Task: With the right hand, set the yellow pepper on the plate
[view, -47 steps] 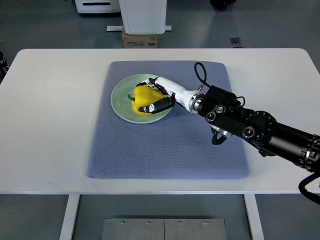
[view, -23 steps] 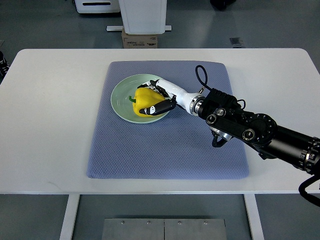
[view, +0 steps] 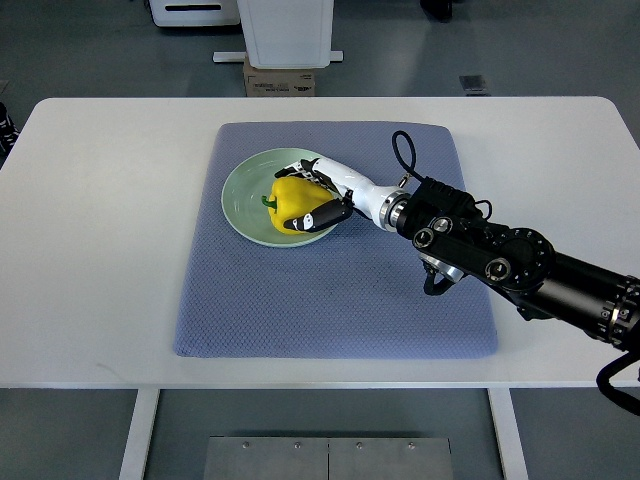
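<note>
A yellow pepper with a green stem lies on the pale green plate, toward its right half. My right hand reaches in from the right, white with black fingers, and is curled around the pepper's right side, with one black finger under its near edge. The pepper rests low on the plate. The left arm does not show.
The plate sits on a blue-grey mat laid on a white table. A cable loop rises from my right wrist. Beyond the far table edge stand a white pedestal and a cardboard box.
The hand and pepper shifted slightly right, then held nearly still. The grip on the pepper looks unchanged.
</note>
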Motion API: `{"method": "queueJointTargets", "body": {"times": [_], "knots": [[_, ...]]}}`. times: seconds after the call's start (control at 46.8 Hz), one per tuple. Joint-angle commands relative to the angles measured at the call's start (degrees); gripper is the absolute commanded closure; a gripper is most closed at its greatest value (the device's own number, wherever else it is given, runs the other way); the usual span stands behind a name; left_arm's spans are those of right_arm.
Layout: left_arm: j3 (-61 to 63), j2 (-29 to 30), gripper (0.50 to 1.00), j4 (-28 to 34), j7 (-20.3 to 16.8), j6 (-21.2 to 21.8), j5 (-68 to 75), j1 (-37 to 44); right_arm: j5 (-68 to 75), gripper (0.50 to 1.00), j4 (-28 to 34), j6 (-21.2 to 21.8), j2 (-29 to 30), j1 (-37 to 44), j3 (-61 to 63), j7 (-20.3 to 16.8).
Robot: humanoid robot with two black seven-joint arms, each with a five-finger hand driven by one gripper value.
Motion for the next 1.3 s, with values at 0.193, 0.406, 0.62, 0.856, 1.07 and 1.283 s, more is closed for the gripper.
{"method": "queueJointTargets", "body": {"times": [0.193, 0.406, 0.62, 0.856, 1.07, 1.283], "knots": [[0.00, 0.00, 0.500, 0.00, 0.00, 0.00, -0.03, 0.00, 0.03, 0.515, -0.09, -0.03, 0.00, -0.31, 0.97, 0.00], [0.00, 0.00, 0.500, 0.00, 0.00, 0.00, 0.06, 0.00, 0.73, 0.509, 0.00, -0.03, 0.00, -1.36, 2.73, 0.08], [0.00, 0.00, 0.500, 0.00, 0.00, 0.00, -0.03, 0.00, 1.00, 0.507, 0.17, -0.03, 0.00, -2.59, 6.42, 1.84], [0.00, 0.00, 0.500, 0.00, 0.00, 0.00, -0.03, 0.00, 1.00, 0.505, 0.17, 0.05, -0.88, -4.96, 12.30, 2.98], [0.00, 0.00, 0.500, 0.00, 0.00, 0.00, -0.03, 0.00, 1.44, 0.505, 0.70, 0.05, -2.81, -8.39, 22.23, 2.98], [0.00, 0.00, 0.500, 0.00, 0.00, 0.00, -0.03, 0.00, 2.14, 0.505, 1.40, -0.03, -3.34, -12.87, 35.15, 3.07]]}}
